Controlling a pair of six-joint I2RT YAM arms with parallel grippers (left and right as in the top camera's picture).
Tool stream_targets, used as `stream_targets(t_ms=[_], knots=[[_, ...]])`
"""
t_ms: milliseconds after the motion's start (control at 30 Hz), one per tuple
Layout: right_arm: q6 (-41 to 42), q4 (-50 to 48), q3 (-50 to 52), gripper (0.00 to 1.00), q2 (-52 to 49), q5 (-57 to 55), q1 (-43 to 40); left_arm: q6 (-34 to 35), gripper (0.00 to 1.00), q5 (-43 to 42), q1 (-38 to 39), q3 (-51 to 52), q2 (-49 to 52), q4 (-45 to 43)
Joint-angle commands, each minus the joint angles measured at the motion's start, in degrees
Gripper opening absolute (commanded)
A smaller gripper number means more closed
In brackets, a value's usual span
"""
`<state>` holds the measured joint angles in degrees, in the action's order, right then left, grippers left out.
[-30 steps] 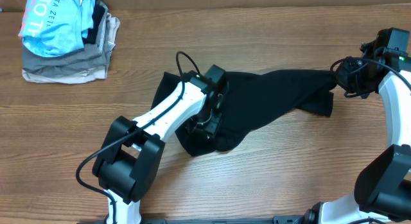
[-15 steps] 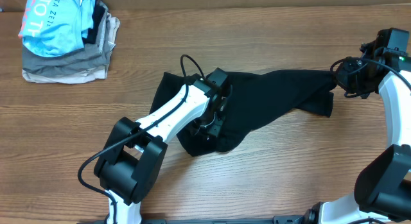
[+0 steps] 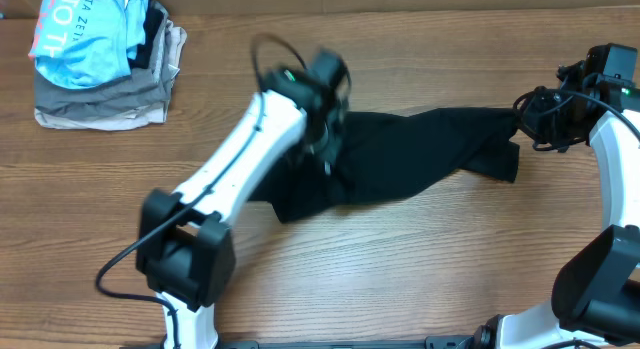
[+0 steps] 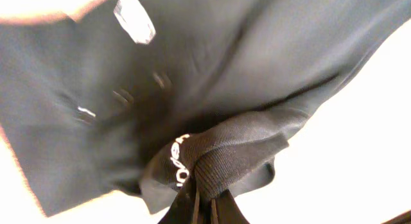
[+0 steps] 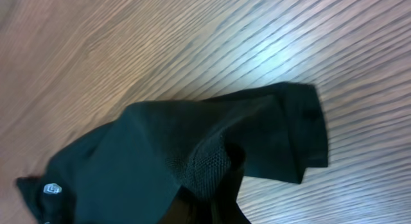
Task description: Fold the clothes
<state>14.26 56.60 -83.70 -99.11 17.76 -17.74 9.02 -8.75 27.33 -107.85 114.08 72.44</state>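
**Change of state.** Within the last second the left gripper (image 3: 322, 94) travelled from a low position over the middle of the black shirt (image 3: 420, 154) toward the far side of the surface (image 3: 420, 279). In the overhead view the arm was blurred by motion. The near lobe of the shirt, previously bunched under the gripper, was drawn up and flattened. The right gripper (image 3: 535, 124) did not shift.

**Meaning for the task.** The garment was now pulled into a band between the two grippers. Judged from this, the operation was at the spreading or first-fold stage, and no finished fold was present.

**Gripper condition.**
- Left gripper: closed on a ribbed band (image 4: 237, 153) of the shirt, as the left wrist view showed. White lettering (image 4: 178, 163) sat just beside the pinch.
- Right gripper: clamped on a bunched end of the shirt, with fabric gathered at the fingers in the right wrist view.

**Garment appearance and position.** The shirt lay across the centre of the surface, from the left gripper to the right gripper at the right edge. It was thin, soft and wrinkled, with one doubled end flap. A small white logo patch (image 5: 51, 189) showed near one corner.

**Other items.** A stack of folded garments (image 3: 100, 99), topped by a light blue tee (image 3: 85, 34), stood well apart at the far left.
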Motion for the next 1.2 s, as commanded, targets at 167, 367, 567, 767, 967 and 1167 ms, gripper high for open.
stream_targets(t_ms=[167,367,567,767,967,1167], knots=[[0.2,1.2,-1.1,0.04,9.5,2.7,0.0,-1.3,0.04,1.9,-7.2,-25.5,-0.6,10.1],[-3.6,5.9,-1.1,0.04,18.6,-0.6,0.0,-1.4,0.04,5.9,-11.8,-38.7,-0.6,16.7],[-5.8,12.9,-5.8,0.04,25.4,-4.9,-1.4,-1.3,0.04,6.2,-18.7,-49.8,-0.7,21.7],[-7.3,21.7,-21.0,0.04,26.6,-4.9,-3.2,-1.3,0.04,6.1,-27.1,-59.6,-3.1,24.3],[-7.3,28.5,-36.9,0.04,26.6,-7.6,-3.3,-1.3,0.04,6.0,-34.0,-63.5,-9.8,23.5],[-7.2,34.0,-50.9,0.04,26.6,-8.8,-3.3,-1.3,0.04,7.6,-36.8,-63.6,-18.7,20.5]])
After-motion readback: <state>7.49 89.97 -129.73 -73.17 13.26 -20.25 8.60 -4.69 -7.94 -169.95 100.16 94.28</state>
